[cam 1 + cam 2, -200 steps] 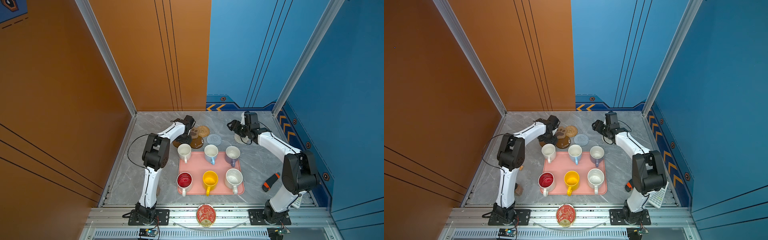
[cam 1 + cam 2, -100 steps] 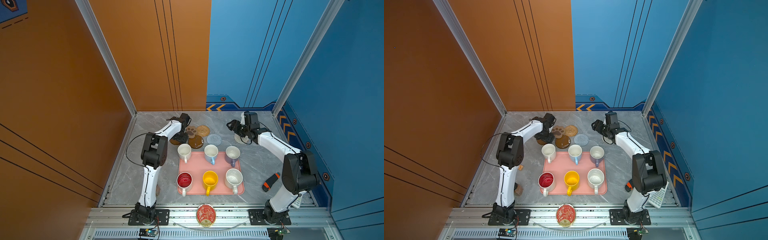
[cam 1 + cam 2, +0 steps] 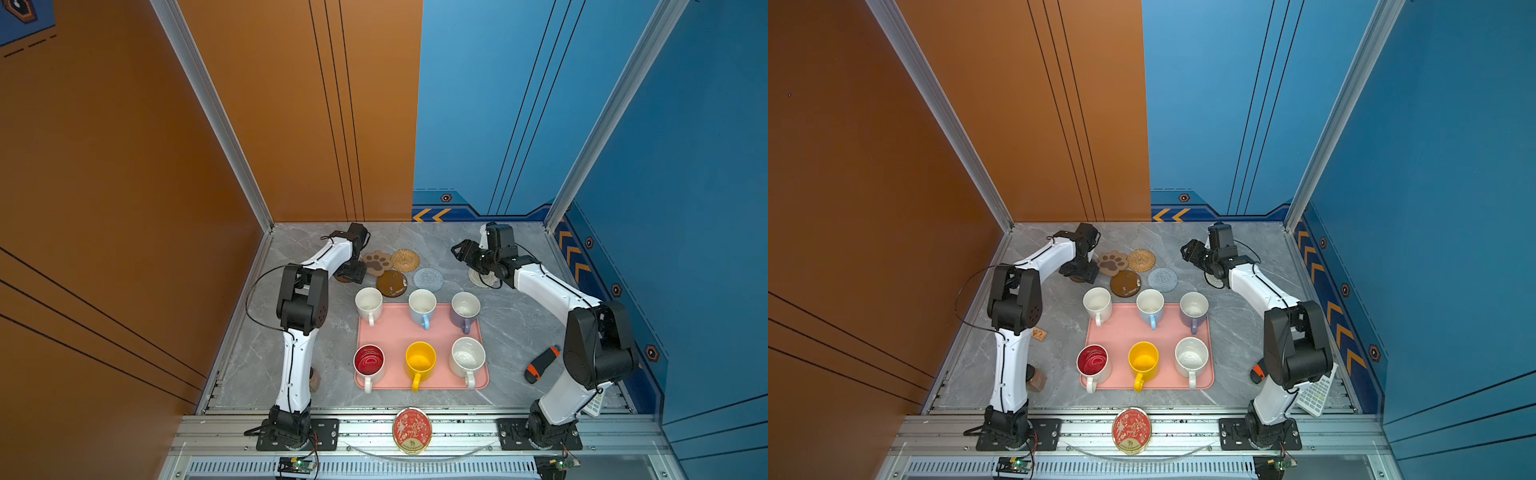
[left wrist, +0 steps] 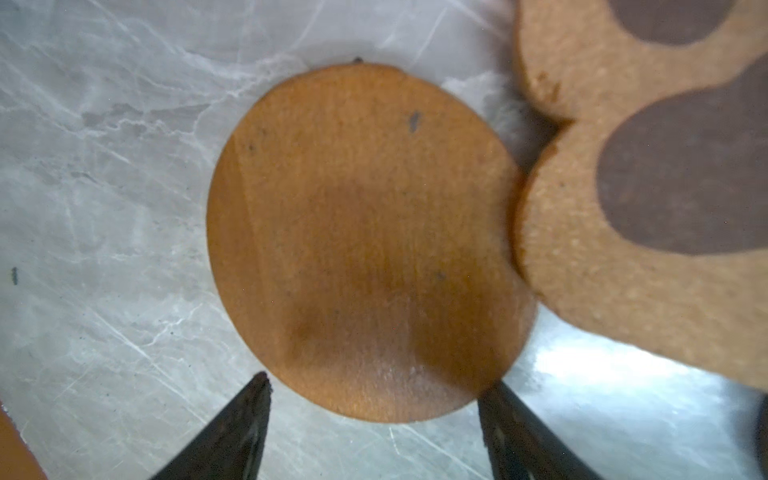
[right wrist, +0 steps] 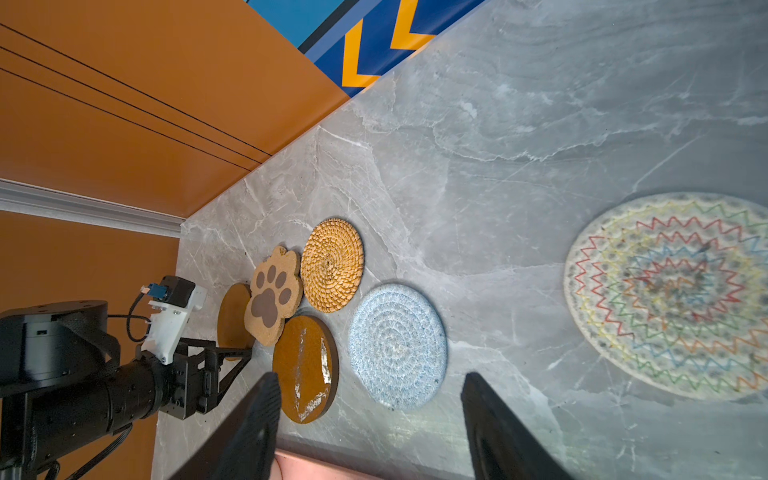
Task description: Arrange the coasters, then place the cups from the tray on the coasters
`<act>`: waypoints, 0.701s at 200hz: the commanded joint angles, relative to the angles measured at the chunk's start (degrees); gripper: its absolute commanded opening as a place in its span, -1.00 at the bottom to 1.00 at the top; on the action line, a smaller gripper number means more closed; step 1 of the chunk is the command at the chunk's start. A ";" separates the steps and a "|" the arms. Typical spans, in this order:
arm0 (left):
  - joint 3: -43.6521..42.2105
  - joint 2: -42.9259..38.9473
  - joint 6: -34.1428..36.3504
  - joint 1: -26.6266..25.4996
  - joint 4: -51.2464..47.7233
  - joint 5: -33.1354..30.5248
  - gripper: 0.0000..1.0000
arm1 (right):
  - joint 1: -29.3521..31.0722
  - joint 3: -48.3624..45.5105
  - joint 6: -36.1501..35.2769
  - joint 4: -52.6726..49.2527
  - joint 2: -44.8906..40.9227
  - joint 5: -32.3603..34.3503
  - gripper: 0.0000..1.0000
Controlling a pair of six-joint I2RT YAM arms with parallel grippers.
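Since a second ago the left gripper (image 4: 378,382) has slid toward 9 o'clock, off the coaster cluster. The paw-print coaster (image 3: 377,263) it partly covered now shows whole. Right arm unchanged.

Left gripper: fingers apart, low over the brown disc (image 4: 357,232), tips either side of its near edge, nothing held. The disc lies flat on the table (image 3: 519,316), at the 9 o'clock end of the cluster. The paw-print coaster overlaps its rim.

The second brown disc (image 3: 391,283), woven coaster (image 3: 404,259) and blue-grey coaster (image 3: 428,279) are packed close by, all at 12 o'clock of the tray (image 3: 395,332). The cream coaster (image 5: 673,299) lies apart at 1 o'clock, partly under the right arm.

Right gripper (image 3: 460,250): above the table, fingers apart, empty. All six cups are on the tray.

Risks, as judged:
- The disc is thin and sits on hard stone, so the fingers may skate over it rather than catch its edge.
- Dragging it would likely tug the paw-print coaster along and shove the woven one.
- The white cup (image 3: 368,302) stands near at 5 o'clock, and a low sweep could clip it.
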 commanded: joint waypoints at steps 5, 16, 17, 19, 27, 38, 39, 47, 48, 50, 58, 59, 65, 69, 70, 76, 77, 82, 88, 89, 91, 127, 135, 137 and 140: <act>0.38 2.68 -1.44 2.14 -1.38 -1.13 0.59 | 0.75 1.84 0.40 -1.33 -0.82 -0.27 0.35; 0.47 2.47 -1.79 2.77 -1.37 -1.17 0.59 | 0.92 2.08 0.26 -1.58 -0.90 -0.20 0.35; 0.51 2.49 -1.78 2.83 -1.37 -1.20 0.59 | 0.90 2.08 0.30 -1.61 -0.90 -0.19 0.35; 0.54 2.46 -1.88 2.87 -1.37 -1.20 0.59 | 0.97 2.08 0.27 -1.64 -0.90 -0.18 0.35; 0.59 2.34 -2.16 3.23 -1.43 -1.02 0.59 | 1.03 2.27 0.22 -1.83 -0.90 -0.12 0.35; 0.94 2.14 -2.55 3.58 -1.42 -0.75 0.59 | 1.18 2.48 0.23 -1.96 -0.99 -0.10 0.35; 0.97 2.15 -2.55 3.59 -1.44 -0.73 0.59 | 1.15 2.51 0.24 -2.03 -0.99 -0.05 0.35; 1.12 1.79 -2.85 3.75 -1.38 -1.00 0.59 | 1.30 2.60 0.24 -2.17 -0.99 0.00 0.35; 1.15 1.79 -2.88 3.71 -1.37 -1.03 0.59 | 1.35 2.69 0.20 -2.22 -0.99 0.00 0.35; 1.16 1.80 -2.97 3.75 -1.42 -1.09 0.59 | 1.37 2.76 0.23 -2.25 -0.99 0.00 0.35; 1.48 1.48 -3.30 3.68 -1.43 -1.11 0.59 | 1.54 2.99 0.11 -2.50 -0.99 0.00 0.35; 1.50 1.42 -3.33 3.68 -1.45 -1.09 0.59 | 1.52 2.97 0.13 -2.51 -0.99 -0.05 0.35; 1.65 1.09 -3.68 3.65 -1.45 -0.84 0.59 | 1.62 3.12 -0.01 -2.68 -0.99 0.00 0.36; 1.74 0.76 -3.93 3.65 -1.38 -0.65 0.59 | 1.71 3.29 -0.02 -2.83 -0.99 0.05 0.36; 1.72 0.71 -3.99 3.66 -1.42 -0.55 0.59 | 1.73 3.30 -0.02 -2.90 -0.99 0.07 0.36; 1.85 0.15 -4.41 3.59 -1.44 -0.13 0.59 | 1.85 3.48 -0.07 -3.12 -1.01 0.06 0.35; 1.86 0.05 -4.45 3.59 -1.41 -0.07 0.59 | 1.89 3.53 -0.09 -3.18 -1.00 0.07 0.35; 2.02 -0.34 -4.79 3.52 -1.39 0.10 0.59 | 1.99 3.75 -0.19 -3.36 -0.99 0.12 0.36; 2.24 -0.91 -5.08 3.26 -1.42 0.24 0.59 | 2.11 3.88 -0.28 -3.48 -0.99 0.20 0.36; 2.28 -0.96 -5.14 3.25 -1.40 0.25 0.59 | 2.15 3.95 -0.24 -3.53 -1.03 0.27 0.36; 2.30 -1.15 -5.23 3.20 -1.38 0.37 0.58 | 2.23 3.97 -0.23 -3.57 -1.07 0.33 0.36; 5.47 -3.22 -5.19 -0.53 -1.37 1.25 0.58 | 2.89 5.10 -0.56 -4.37 -0.82 0.52 0.36; 6.73 -3.17 -5.00 -1.58 -1.42 1.32 0.58 | 3.04 5.37 -0.69 -4.62 -0.73 0.47 0.36; 7.06 -3.09 -4.95 -1.79 -1.43 1.38 0.58 | 3.11 5.40 -0.67 -4.70 -0.73 0.49 0.36; 7.66 -2.90 -4.90 -2.11 -1.39 1.43 0.59 | 3.19 5.48 -0.70 -4.77 -0.65 0.52 0.36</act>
